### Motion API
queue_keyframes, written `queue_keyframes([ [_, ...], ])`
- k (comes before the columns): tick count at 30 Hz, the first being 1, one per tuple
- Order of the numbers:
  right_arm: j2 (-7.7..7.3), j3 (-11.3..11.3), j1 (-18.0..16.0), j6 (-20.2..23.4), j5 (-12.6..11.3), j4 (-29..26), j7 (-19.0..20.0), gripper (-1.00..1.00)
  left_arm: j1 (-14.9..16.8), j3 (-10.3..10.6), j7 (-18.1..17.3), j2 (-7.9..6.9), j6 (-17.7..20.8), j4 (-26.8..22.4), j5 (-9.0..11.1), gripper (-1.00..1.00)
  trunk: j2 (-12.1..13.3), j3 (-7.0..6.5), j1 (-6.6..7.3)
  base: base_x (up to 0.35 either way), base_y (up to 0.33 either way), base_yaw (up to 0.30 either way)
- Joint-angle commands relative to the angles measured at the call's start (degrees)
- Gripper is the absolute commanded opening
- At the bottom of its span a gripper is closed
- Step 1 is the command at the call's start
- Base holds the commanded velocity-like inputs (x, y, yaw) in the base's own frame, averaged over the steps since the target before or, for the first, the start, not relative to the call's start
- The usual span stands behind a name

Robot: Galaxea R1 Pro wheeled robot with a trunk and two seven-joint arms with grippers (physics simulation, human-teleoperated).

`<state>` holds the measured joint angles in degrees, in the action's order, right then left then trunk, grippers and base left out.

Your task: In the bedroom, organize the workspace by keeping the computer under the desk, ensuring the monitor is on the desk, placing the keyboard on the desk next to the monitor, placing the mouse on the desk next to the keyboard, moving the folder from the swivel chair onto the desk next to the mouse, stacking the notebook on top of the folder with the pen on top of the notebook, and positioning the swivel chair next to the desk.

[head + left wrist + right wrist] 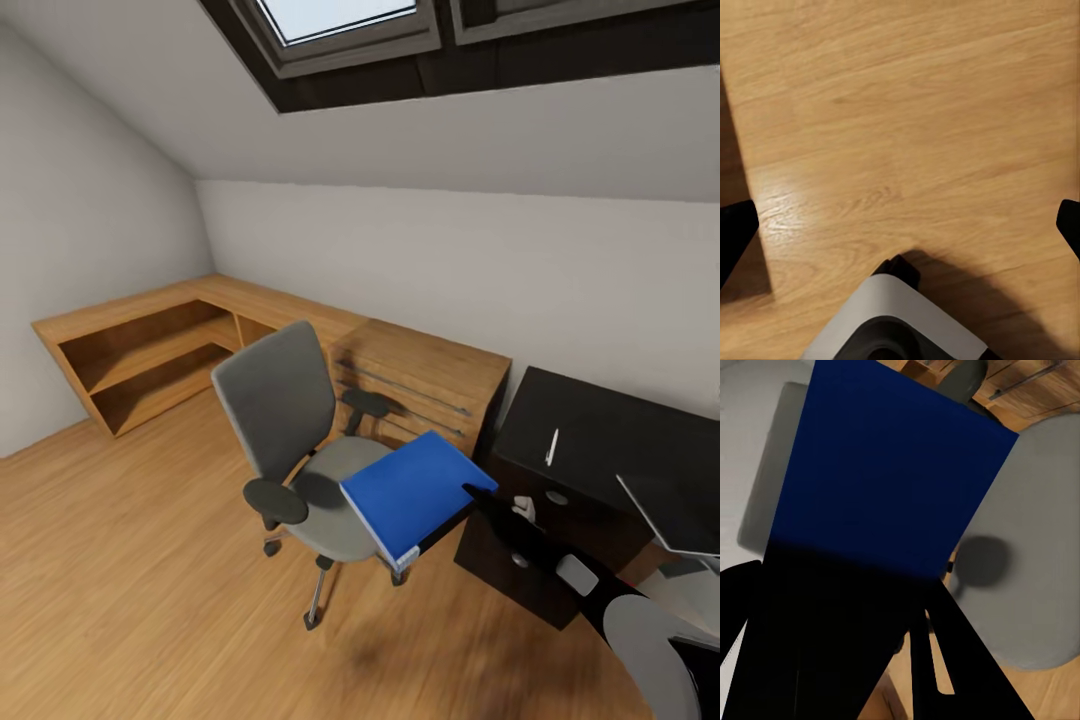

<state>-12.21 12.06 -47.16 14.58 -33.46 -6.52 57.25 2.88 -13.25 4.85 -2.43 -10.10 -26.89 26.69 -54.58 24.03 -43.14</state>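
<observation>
Head view: the blue folder [415, 492] hangs tilted over the swivel chair [300, 440] seat, its 4 o'clock edge pinched in the right claw [470, 497]. At 3 o'clock sits the black desk [600, 425], with the pen [551, 447] lying on it.

Left wrist view: the left claw [900, 225] is spread wide above the wood floor [907, 112].

Right wrist view: the folder [885, 472] runs straight out from between the dark fingers [975, 660], above the grey seat [1035, 547].
</observation>
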Motion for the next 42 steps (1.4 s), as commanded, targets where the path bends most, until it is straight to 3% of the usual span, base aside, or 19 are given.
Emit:
queue_keyframes([
  [1,0.0,0.5,0.0,1.1,0.1,0.0,0.2,-1.0,0.0,0.1,0.1,0.01,-0.2,0.0,0.6,1.0,0.4,-0.22,0.22,0.0,0.0,0.0],
  [9,-0.01,0.6,0.0,6.3,0.3,-3.3,-1.2,-1.0,0.0,0.1,0.1,0.21,-0.2,0.1,0.6,1.0,3.6,-2.4,1.98,0.0,0.0,-0.007],
  [20,0.3,0.6,0.0,13.1,0.0,-15.1,-10.0,-1.0,0.0,0.1,0.1,0.23,-0.1,0.1,0.6,1.0,8.0,-5.38,4.39,0.0,0.0,-0.063],
  [27,0.91,0.6,0.0,18.9,-0.2,-31.3,-13.3,-1.0,0.0,0.2,0.1,0.17,-0.1,0.1,0.6,1.0,10.8,-7.09,5.93,0.0,0.0,-0.077],
  [30,1.3,0.7,0.0,20.3,-0.3,-34.5,-13.5,-1.0,0.0,0.2,0.1,0.16,-0.1,0.1,0.6,1.0,10.8,-7.19,5.93,0.0,0.0,-0.075],
  [33,1.85,0.8,0.0,20.9,-0.6,-35.4,-13.5,-1.0,0.0,0.2,0.1,0.15,-0.2,0.1,0.6,1.0,10.8,-7.22,5.93,0.0,0.0,-0.042],
  [38,2.03,0.9,0.1,20.9,-0.8,-29.3,-13.3,-1.0,0.0,0.1,0.1,0.22,-0.2,0.1,0.6,1.0,10.8,-7.23,5.93,0.0,0.0,-0.008],
  [42,1.87,1.1,0.2,20.9,-0.9,-27.8,-13.2,-1.0,0.0,0.1,0.1,0.23,-0.2,0.1,0.6,1.0,10.8,-7.24,5.93,0.0,0.0,-0.001],
])
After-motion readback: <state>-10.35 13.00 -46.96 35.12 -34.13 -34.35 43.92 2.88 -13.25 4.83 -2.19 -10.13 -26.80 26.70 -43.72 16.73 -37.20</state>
